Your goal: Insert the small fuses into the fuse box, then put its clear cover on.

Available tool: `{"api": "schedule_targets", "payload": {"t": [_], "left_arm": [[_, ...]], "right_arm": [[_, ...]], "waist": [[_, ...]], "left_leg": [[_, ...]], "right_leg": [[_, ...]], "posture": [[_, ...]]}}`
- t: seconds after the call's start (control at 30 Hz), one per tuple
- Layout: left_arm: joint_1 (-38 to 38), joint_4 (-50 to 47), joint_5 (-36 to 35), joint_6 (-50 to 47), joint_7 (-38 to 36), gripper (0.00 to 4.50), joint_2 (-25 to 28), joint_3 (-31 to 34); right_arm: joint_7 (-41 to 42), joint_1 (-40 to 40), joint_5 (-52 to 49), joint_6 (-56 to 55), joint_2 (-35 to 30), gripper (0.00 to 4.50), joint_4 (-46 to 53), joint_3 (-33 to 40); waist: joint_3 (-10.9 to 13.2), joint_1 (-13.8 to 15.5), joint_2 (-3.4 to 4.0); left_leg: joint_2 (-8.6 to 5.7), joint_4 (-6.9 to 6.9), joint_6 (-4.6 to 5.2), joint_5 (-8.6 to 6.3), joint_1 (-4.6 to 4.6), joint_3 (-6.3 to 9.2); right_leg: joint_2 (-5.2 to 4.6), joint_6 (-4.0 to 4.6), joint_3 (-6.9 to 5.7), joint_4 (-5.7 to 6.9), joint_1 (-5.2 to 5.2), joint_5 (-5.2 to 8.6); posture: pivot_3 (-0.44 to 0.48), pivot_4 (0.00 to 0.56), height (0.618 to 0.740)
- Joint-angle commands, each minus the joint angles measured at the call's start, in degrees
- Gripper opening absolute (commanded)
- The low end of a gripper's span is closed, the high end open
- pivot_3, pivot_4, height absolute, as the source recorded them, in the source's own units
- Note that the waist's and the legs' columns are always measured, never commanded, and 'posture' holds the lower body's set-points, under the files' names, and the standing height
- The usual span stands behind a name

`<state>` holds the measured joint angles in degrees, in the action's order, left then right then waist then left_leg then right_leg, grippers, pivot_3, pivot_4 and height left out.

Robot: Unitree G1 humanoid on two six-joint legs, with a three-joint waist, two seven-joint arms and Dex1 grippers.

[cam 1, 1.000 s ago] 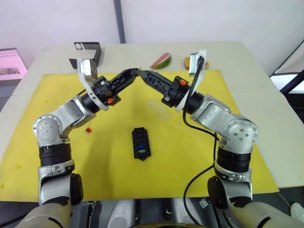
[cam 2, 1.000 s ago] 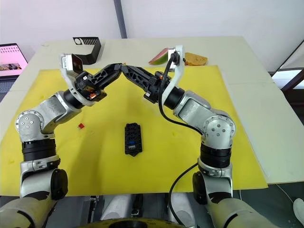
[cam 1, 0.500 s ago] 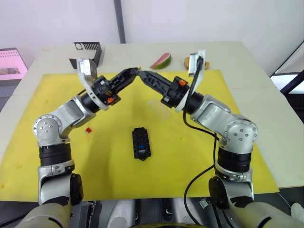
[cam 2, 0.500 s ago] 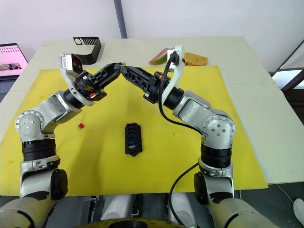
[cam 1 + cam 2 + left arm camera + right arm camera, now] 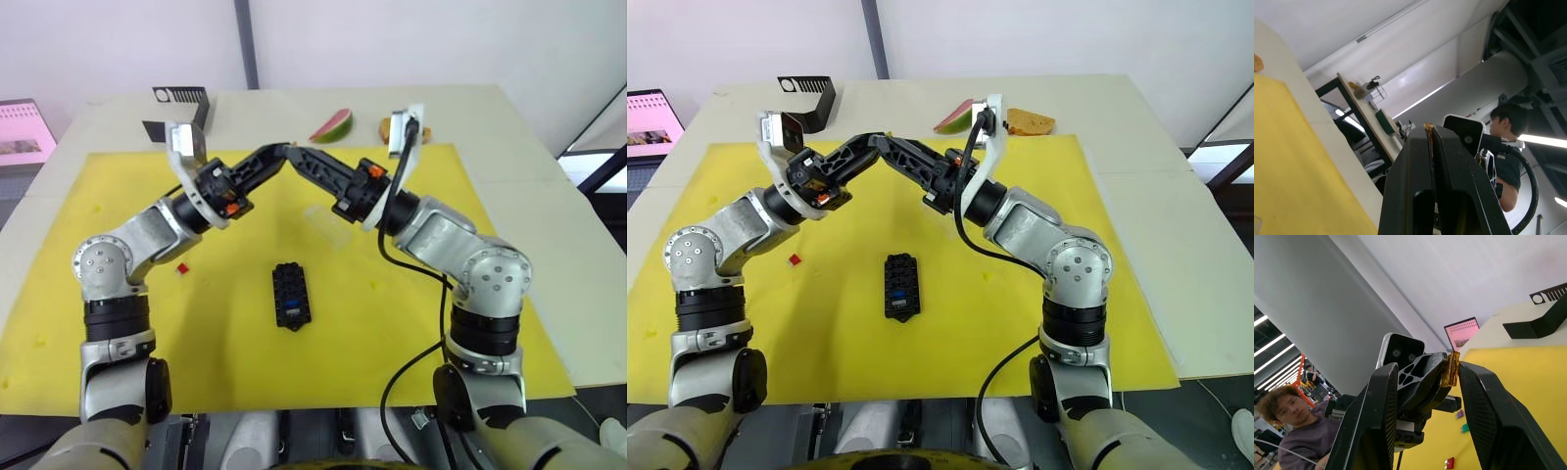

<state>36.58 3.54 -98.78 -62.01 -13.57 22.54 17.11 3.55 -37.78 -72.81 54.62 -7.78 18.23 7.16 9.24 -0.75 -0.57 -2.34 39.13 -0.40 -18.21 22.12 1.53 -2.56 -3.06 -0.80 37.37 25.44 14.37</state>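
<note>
Amber flat fuse [image 5: 1451,368], left hand [image 5: 1442,369] pinching

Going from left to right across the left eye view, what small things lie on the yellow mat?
Red fuse → black fuse box → clear cover, which lies farther back on the yellow mat.

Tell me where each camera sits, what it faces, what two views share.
Head eyes: on the head, facing down at both arms, yellow mat and fuse box.
Left wrist: looks along the shut left hand, past the table.
Right wrist: open right hand flanks the left hand.
Shared: both wrist views show the tan fuse.
</note>
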Motion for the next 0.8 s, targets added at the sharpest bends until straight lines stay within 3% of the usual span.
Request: {"api": "schedule_targets", "payload": {"t": [0.03, 0.07, 0.1, 0.3, 0.4, 0.47, 0.53, 0.63, 0.8], "left_arm": [[1.3, -1.8, -0.3, 0.7, -0.5, 0.0, 0.6, 0.3], [1.4, -1.7, -0.3, 0.7, -0.4, 0.0, 0.6, 0.2], [1.4, -1.7, -0.3, 0.8, -0.4, 0.0, 0.6, 0.2], [1.1, -1.6, -1.2, 0.2, -0.4, 0.0, 0.6, 0.0], [0.1, -2.0, -1.7, -1.3, -1.7, 1.0, 3.0, 0.7], [-0.9, -1.3, 0.0, -3.3, -3.6, 2.03, 8.0, 1.9], [-2.6, -1.2, 2.3, -6.5, -9.2, 3.03, 14.7, 2.9], [-6.7, -4.8, 12.2, -8.2, -23.2, 4.47, 26.2, 0.9], [-13.4, -12.9, 32.0, 2.2, -44.3, 4.47, 38.7, -7.9]], "right_arm": [[0.0, -0.1, -1.6, -1.0, 0.0, 0.75, 1.3, 0.2], [-0.1, -0.1, -1.6, -1.0, -0.1, 0.2, 1.3, 0.2], [-0.2, -0.1, -1.7, -1.0, -0.1, 0.06, 1.4, 0.2], [-0.5, 0.0, -2.3, -1.1, -0.4, 0.06, 1.6, 0.1], [-0.5, -0.3, -3.3, -0.9, -0.8, 0.0, 1.9, 0.3], [0.0, -0.6, -4.7, -0.2, -2.2, 0.0, 2.2, 0.8], [1.3, -1.1, -6.4, 1.2, -4.8, 0.0, 2.2, 1.1], [6.7, -2.8, -7.1, 5.2, -11.5, 0.0, 1.4, -0.2], [21.4, -8.6, 0.9, 10.4, -23.6, 0.0, 2.7, -9.1]], "waist": [[0.0, 0.0, 0.0], [0.0, 0.0, 0.0], [0.0, 0.0, 0.0], [0.0, 0.0, 0.0], [0.0, 0.0, 0.0], [0.0, -0.4, 0.01], [0.0, -0.5, 0.02], [0.1, -0.6, 0.1], [0.1, 0.1, 0.18]], "left_leg": [[0.0, 0.0, 0.0, 0.0, 0.0, 0.0], [0.0, 0.0, 0.0, 0.0, 0.01, 0.0], [0.0, 0.0, 0.0, 0.0, 0.0, 0.0], [0.0, 0.0, 0.0, 0.0, 0.01, 0.0], [0.0, 0.0, 0.0, 0.0, 0.01, 0.0], [0.01, 0.0, 0.02, -0.01, 0.01, 0.0], [0.02, -0.02, 0.05, -0.03, 0.0, 0.0], [0.04, -0.09, 0.13, -0.07, 0.01, 0.0], [0.03, -0.05, 0.41, -0.22, 0.01, -0.02]], "right_leg": [[0.0, 0.0, 0.0, 0.0, 0.0, 0.0], [0.0, 0.0, 0.0, -0.01, 0.0, 0.0], [0.0, 0.0, 0.0, -0.01, 0.0, 0.0], [0.0, 0.0, 0.0, -0.01, 0.0, 0.0], [0.0, 0.0, 0.0, -0.01, 0.0, 0.0], [0.0, 0.0, 0.0, 0.0, 0.01, 0.0], [0.03, 0.01, 0.0, 0.0, 0.03, 0.01], [0.09, 0.02, 0.0, -0.06, 0.05, 0.02], [0.06, 0.04, 0.0, -0.2, -0.06, 0.04]], "posture": [[0.0, 0.15, 0.74], [0.0, 0.15, 0.74], [0.0, 0.15, 0.74], [0.0, 0.15, 0.74], [0.0, 0.15, 0.74], [0.0, 0.15, 0.74], [0.0, 0.15, 0.74], [0.0, 0.15, 0.74], [0.0, 0.15, 0.74]]}}
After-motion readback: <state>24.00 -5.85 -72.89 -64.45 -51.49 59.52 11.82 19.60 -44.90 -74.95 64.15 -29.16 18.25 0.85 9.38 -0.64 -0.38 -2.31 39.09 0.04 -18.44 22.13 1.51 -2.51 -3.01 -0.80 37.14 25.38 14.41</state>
